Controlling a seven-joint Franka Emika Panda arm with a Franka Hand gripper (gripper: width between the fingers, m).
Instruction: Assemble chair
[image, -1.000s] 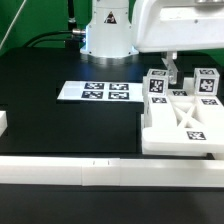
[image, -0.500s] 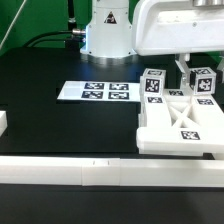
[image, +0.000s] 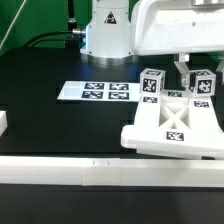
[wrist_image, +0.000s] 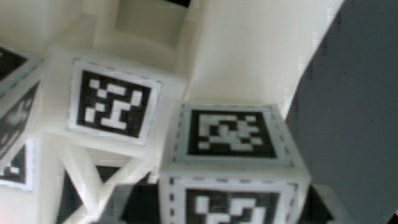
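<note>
My jaws (image: 186, 66) are down among the chair's tagged posts (image: 151, 84), above its cross-braced frame (image: 176, 125); they are clenched on something.

Chair (image: 175, 125) at exterior view's right, marker board (image: 95, 92) left of it, border rail (image: 70, 172) in front.
</note>
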